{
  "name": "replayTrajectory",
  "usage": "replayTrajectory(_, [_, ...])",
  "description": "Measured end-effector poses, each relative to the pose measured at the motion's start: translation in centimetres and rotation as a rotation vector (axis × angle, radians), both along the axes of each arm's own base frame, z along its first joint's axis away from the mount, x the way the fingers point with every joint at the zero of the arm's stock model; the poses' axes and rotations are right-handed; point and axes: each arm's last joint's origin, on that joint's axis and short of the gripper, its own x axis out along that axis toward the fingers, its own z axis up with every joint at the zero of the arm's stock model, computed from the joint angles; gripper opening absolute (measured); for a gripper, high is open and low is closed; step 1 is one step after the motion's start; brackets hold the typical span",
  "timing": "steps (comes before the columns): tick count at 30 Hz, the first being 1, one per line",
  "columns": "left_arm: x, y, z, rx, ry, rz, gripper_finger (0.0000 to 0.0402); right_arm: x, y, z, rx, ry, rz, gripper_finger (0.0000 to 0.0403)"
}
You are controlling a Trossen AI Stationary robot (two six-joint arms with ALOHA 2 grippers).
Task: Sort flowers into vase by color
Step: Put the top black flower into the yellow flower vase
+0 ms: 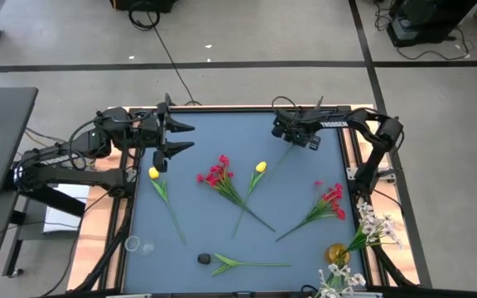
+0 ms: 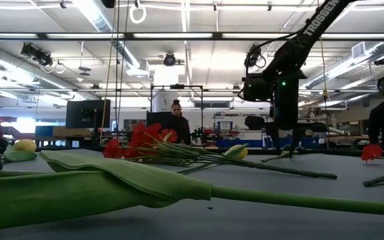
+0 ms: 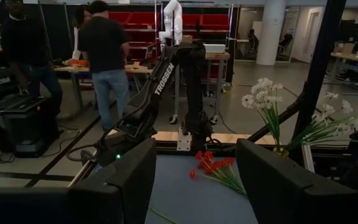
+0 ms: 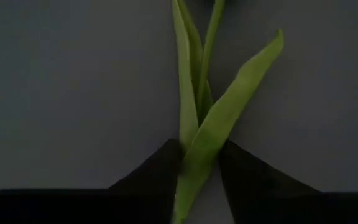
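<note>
— While the left gripper (image 1: 180, 138) waits at ten o'clock on the table (image 1: 305, 248), its fingers spread apart and empty, what is the right gripper (image 1: 292, 139) doing?

— At one o'clock it has its fingers (image 4: 148, 171) on either side of a green stem (image 4: 194, 155), touching the leaves; I cannot tell whether they are clamped.

— Whose stem?

— That of a dark-headed tulip.

— And the rest?

— Yellow tulips at nine and near the centre, red flowers (image 1: 216, 174) mid-table and at four, a dark bud (image 1: 204, 259) at six. White flowers (image 1: 375, 228) stand in a vase (image 1: 338, 253) at five.
</note>
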Motion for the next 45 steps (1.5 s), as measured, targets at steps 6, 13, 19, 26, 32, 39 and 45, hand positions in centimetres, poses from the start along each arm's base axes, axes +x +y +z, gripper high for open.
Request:
replayTrajectory(6, [0.0, 0.0, 0.0, 0.000, 0.000, 0.000, 0.0226, -0.1, 0.2, 1.0, -0.017, -0.024, 0.046, 0.0014])
replayTrajectory(13, [0.0, 0.0, 0.0, 0.000, 0.000, 0.000, 0.0226, 0.0, 0.8, 2.9, -0.022, -0.099, 0.106, 0.0020])
replayTrajectory(19, [0.0, 0.0, 0.0, 0.000, 0.000, 0.000, 0.0226, 0.2, 2.4, 6.0, -0.101, -0.178, 0.188, 0.0007])
replayTrajectory(26, [0.0, 0.0, 0.0, 0.000, 0.000, 0.000, 0.0226, -0.4, 4.9, 10.8, -0.179, -0.370, 0.309, 0.0007])
replayTrajectory(32, [0.0, 0.0, 0.0, 0.000, 0.000, 0.000, 0.0226, -2.2, 7.0, 15.5, -0.347, -0.507, 0.494, 0.0007])
replayTrajectory(39, [0.0, 0.0, 0.0, 0.000, 0.000, 0.000, 0.0226, -4.8, 9.8, 20.0, -0.614, -0.574, 1.101, 0.0007])
replayTrajectory(45, [0.0, 0.0, 0.0, 0.000, 0.000, 0.000, 0.0226, -7.2, 12.9, 22.5, -0.796, -0.753, 1.664, 0.0006])
